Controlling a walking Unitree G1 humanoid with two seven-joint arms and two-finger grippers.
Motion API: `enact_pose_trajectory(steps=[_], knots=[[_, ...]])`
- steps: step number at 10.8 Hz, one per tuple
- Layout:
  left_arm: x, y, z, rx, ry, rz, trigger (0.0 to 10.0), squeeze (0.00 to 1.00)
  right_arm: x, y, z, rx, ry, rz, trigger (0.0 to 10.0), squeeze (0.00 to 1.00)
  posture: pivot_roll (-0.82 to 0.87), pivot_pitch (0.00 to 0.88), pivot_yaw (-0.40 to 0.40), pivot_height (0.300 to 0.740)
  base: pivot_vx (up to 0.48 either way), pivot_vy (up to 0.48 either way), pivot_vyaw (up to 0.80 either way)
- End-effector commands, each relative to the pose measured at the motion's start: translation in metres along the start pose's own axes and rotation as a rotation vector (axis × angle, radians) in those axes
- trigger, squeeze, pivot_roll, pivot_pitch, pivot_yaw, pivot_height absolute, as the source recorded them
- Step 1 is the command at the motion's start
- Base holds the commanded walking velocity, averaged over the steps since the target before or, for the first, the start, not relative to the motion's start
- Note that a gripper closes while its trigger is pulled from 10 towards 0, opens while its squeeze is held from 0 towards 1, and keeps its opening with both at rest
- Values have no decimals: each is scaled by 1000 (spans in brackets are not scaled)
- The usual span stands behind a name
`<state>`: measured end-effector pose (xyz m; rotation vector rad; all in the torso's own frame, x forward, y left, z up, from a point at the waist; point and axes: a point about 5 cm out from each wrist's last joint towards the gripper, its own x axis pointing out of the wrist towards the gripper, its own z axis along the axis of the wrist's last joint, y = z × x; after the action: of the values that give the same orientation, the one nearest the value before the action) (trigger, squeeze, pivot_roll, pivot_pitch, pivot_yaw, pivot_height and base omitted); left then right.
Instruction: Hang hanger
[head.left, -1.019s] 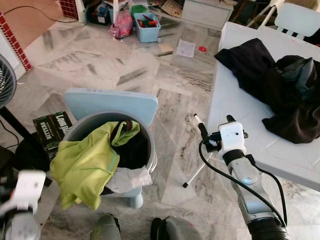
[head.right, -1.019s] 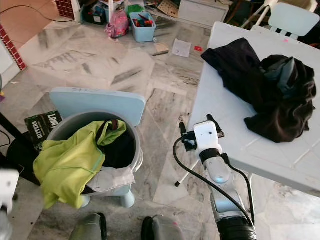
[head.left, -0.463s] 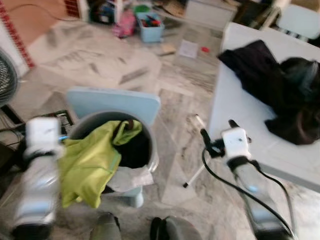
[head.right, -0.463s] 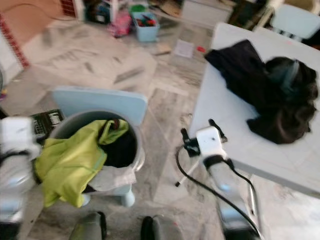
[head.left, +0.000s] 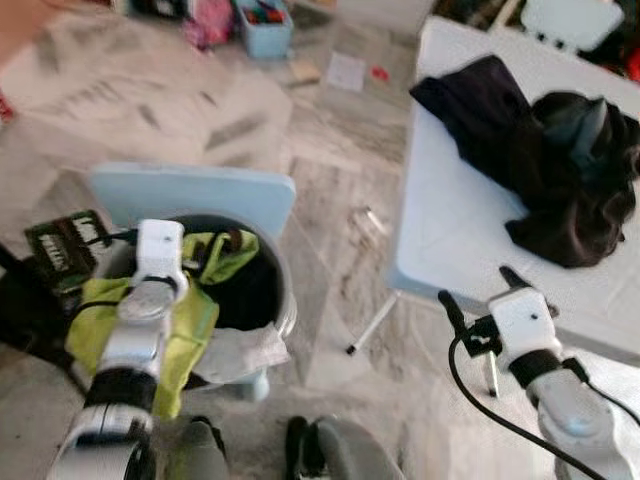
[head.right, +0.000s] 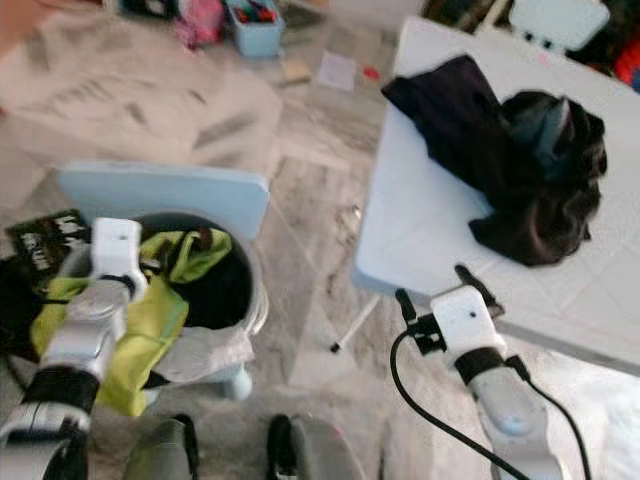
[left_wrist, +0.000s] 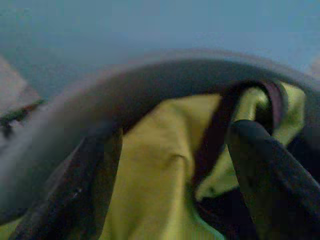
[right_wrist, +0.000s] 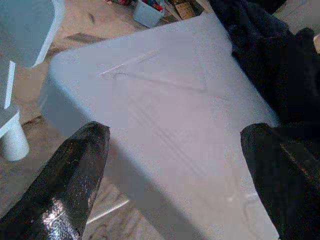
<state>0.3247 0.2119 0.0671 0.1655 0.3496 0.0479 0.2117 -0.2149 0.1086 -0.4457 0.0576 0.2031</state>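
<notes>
A grey bucket (head.left: 283, 300) stands on a small light-blue chair (head.left: 190, 190). A yellow-green garment (head.left: 190, 320) spills over its rim. A dark brown curved piece (left_wrist: 272, 97), the garment's own trim, runs along the cloth. My left gripper (left_wrist: 170, 165) hovers open just over the bucket's far side, with the yellow-green cloth between its fingers (left_wrist: 85, 180) and the brown piece by the other one. My right gripper (head.left: 480, 295) is open at the near edge of the white table (head.left: 440, 230), holding nothing.
A pile of dark clothes (head.left: 540, 150) lies on the table. A thin white rod (head.left: 375, 322) leans on the marble floor under the table's corner. A dark box with white lettering (head.left: 60, 240) sits left of the chair. A blue bin (head.left: 262, 25) and papers lie far back.
My left arm has come up from the lower left to the bucket's rim. The whole view has shifted, and my right gripper now sits lower and further right, at the table's edge.
</notes>
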Motion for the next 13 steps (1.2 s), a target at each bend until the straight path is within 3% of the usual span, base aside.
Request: enact_pose_trajectory(steps=[1, 4, 5, 7, 13], knots=[[2, -9, -11, -1, 69, -66, 10000, 0, -5, -6, 5, -33, 1, 7, 10000, 0, -247, 253, -199, 740, 0, 0, 0], [7, -15, -35, 26, 207, -116, 9961, 0, -16, -7, 8, -49, 31, 28, 10000, 0, -264, 255, -200, 740, 0, 0, 0], [6, -15, -43, 55, 231, -113, 0, 0, -15, -7, 9, -59, 35, 30, 10000, 0, -272, 252, -199, 740, 0, 0, 0], [7, -8, -42, 43, 225, -81, 0, 0, -14, -9, 9, -64, 41, 27, 10000, 0, -270, 247, -197, 740, 0, 0, 0], [9, 9, -35, -7, 157, 0, 0, 0, -5, 6, 24, 110, -32, 177, 10000, 0, -254, 223, -198, 740, 0, 0, 0]])
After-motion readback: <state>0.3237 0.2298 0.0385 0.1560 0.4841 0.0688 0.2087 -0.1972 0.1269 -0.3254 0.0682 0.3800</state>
